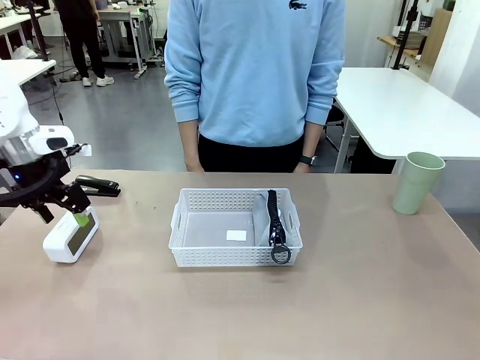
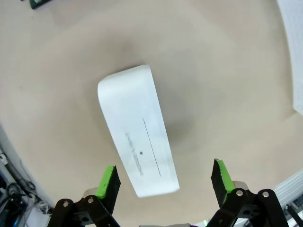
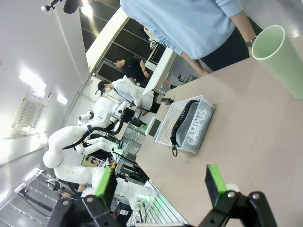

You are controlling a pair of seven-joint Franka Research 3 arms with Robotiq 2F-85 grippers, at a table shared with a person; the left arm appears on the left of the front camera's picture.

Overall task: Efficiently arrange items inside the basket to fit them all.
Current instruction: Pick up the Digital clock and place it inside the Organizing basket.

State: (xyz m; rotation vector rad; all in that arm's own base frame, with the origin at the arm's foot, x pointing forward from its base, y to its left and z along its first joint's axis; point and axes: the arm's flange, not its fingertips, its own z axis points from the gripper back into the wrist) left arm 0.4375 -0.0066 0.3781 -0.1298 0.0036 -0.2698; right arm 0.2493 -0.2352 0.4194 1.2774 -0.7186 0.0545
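Observation:
The white basket (image 1: 225,201) sits mid-table. Inside it the grey pouch (image 1: 262,222) stands on edge against the right wall, its black strap (image 1: 275,225) hanging over the front rim; the right wrist view shows the pouch (image 3: 198,124) with its black strap. At the table's left lies the small white device (image 1: 70,238), and my left gripper (image 1: 64,210) hovers open just above it. Under the open left gripper (image 2: 164,182) the device (image 2: 137,130) runs lengthwise between the pads. The black stapler (image 1: 97,185) lies behind the device. The pale green cup (image 1: 417,182) stands far right. My right gripper (image 3: 161,184) is open and empty.
A person in a light blue sweater (image 1: 255,67) stands at the far edge, hands down. A small white label (image 1: 237,235) lies on the basket floor, whose left half is bare. Bare tabletop (image 1: 360,300) spreads in front and to the right of the basket.

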